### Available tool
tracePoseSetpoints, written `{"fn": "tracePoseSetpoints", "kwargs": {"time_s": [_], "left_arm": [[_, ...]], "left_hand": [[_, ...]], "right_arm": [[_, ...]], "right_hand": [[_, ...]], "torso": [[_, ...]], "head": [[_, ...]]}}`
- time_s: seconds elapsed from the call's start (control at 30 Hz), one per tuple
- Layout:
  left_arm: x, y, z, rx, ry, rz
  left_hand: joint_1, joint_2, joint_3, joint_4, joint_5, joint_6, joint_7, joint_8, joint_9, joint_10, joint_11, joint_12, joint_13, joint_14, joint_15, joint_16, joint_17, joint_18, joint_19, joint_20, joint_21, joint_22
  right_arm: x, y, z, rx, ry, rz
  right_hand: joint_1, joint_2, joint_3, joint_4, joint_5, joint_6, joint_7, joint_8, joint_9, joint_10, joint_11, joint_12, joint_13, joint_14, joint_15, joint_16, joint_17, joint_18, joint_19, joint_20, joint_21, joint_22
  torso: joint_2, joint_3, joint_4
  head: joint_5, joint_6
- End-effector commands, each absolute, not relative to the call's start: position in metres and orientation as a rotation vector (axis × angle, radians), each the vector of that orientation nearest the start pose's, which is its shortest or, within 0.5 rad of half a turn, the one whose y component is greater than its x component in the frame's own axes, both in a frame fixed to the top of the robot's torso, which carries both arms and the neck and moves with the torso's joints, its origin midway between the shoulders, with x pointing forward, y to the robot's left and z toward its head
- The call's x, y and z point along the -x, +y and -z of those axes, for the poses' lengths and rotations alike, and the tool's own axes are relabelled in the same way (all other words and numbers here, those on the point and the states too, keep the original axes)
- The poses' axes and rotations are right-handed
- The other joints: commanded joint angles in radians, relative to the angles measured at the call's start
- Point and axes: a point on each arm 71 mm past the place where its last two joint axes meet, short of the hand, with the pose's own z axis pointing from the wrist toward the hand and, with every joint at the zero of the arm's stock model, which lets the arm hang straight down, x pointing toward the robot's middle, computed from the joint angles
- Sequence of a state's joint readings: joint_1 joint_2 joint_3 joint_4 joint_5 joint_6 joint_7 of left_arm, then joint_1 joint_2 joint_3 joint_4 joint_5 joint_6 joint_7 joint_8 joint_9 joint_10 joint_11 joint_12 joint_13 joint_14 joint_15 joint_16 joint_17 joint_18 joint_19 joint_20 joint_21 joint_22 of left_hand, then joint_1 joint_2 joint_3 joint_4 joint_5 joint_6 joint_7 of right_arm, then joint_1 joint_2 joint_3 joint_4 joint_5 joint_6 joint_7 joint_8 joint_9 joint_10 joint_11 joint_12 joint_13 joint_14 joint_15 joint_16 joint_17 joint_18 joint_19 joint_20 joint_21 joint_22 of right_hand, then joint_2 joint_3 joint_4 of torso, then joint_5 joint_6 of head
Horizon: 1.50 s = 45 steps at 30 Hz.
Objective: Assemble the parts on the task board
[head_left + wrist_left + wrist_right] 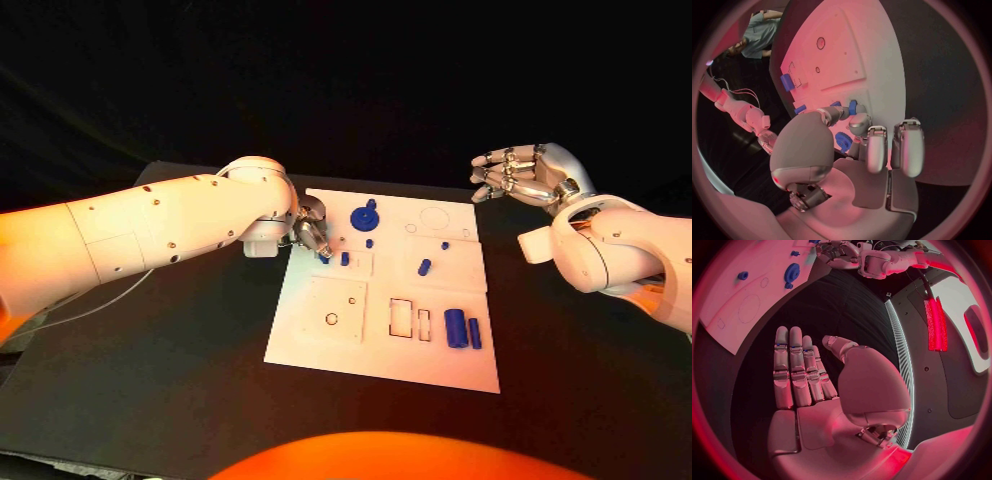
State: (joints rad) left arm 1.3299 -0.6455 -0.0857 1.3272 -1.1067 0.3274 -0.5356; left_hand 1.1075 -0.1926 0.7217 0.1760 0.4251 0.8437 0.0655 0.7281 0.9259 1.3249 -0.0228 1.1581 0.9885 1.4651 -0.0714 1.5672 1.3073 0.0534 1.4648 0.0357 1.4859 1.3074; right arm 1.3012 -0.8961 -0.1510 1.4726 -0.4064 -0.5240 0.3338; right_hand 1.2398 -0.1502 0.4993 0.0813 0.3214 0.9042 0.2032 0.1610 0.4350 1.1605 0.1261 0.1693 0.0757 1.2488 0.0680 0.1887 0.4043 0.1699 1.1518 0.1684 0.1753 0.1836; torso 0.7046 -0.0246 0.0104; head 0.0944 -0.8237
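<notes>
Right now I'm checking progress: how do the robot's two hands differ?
The left hand is down on the white task board, its fingers at a small blue part; the right hand is raised beside the board's far corner, holding nothing. Both are silver.

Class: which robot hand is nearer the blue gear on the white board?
Left. The left robot hand sits at the board's edge right beside the blue gear; the right robot hand hovers off the board's far corner.
</notes>
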Motion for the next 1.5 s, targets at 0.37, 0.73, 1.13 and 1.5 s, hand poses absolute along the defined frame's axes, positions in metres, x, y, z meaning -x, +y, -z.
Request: {"fn": "tracePoseSetpoints", "kwargs": {"time_s": [0.37,0.73,1.13,1.5], "left_arm": [[-0.5179,0.1692,0.2025,-0.022,2.42,0.297],[-0.5176,0.1712,0.2041,-0.031,2.44,0.278],[-0.5166,0.1725,0.2054,-0.051,2.459,0.258],[-0.5178,0.1749,0.2056,-0.053,2.453,0.24]], "left_hand": [[-0.051,0.01,0.008,-0.061,-0.019,0.032,-0.028,-0.014,0.001,0.009,-0.009,-0.001,0.006,0.106,-0.014,0.004,0.263,-0.018,0.025,-0.015,0.002,0.117],[-0.05,0.01,-0.005,-0.059,-0.02,0.041,-0.032,-0.01,0.004,0.011,-0.012,0.001,0.01,0.106,-0.016,0.004,0.263,-0.018,0.026,-0.016,0.003,0.118],[-0.07,0.003,-0.049,-0.033,-0.023,0.051,-0.035,-0.009,0.007,0.013,-0.015,0.002,0.014,0.106,-0.018,0.004,0.263,-0.018,0.027,-0.018,0.002,0.118],[-0.068,0.003,-0.053,-0.033,-0.023,0.054,-0.037,-0.008,0.007,0.014,-0.016,0.004,0.017,0.106,-0.019,0.004,0.263,-0.018,0.027,-0.018,0.002,0.118]], "right_arm": [[-0.5015,-0.2573,0.1625,-0.69,1.393,-1.131],[-0.5015,-0.2579,0.1624,-0.691,1.392,-1.131],[-0.5018,-0.258,0.1625,-0.691,1.391,-1.131],[-0.502,-0.2578,0.1625,-0.692,1.391,-1.131]], "right_hand": [[-0.014,-0.003,-0.006,0.013,0.006,-0.009,0.004,-0.006,0.0,-0.002,0.007,-0.01,0.001,-0.008,0.003,-0.005,0.002,0.012,-0.003,0.007,-0.006,-0.004],[-0.015,-0.004,-0.006,0.013,0.006,-0.009,0.004,-0.006,0.0,-0.002,0.007,-0.01,0.001,-0.009,0.003,-0.006,0.002,0.012,-0.003,0.007,-0.006,-0.004],[-0.016,-0.003,-0.007,0.015,0.006,-0.009,0.004,-0.006,0.0,-0.002,0.007,-0.011,0.001,-0.009,0.004,-0.006,0.003,0.012,-0.003,0.007,-0.007,-0.005],[-0.018,-0.003,-0.008,0.017,0.007,-0.01,0.004,-0.007,0.0,-0.003,0.008,-0.012,0.001,-0.01,0.004,-0.006,0.003,0.012,-0.003,0.008,-0.008,-0.006]], "torso": [[0.0,-0.0003,-0.0009],[0.0,-0.0007,0.0005],[0.0,-0.0006,0.0003],[0.0,-0.0002,-0.0003]], "head": [[-0.002,-0.001],[-0.003,-0.004],[-0.002,-0.005],[-0.001,-0.003]]}}
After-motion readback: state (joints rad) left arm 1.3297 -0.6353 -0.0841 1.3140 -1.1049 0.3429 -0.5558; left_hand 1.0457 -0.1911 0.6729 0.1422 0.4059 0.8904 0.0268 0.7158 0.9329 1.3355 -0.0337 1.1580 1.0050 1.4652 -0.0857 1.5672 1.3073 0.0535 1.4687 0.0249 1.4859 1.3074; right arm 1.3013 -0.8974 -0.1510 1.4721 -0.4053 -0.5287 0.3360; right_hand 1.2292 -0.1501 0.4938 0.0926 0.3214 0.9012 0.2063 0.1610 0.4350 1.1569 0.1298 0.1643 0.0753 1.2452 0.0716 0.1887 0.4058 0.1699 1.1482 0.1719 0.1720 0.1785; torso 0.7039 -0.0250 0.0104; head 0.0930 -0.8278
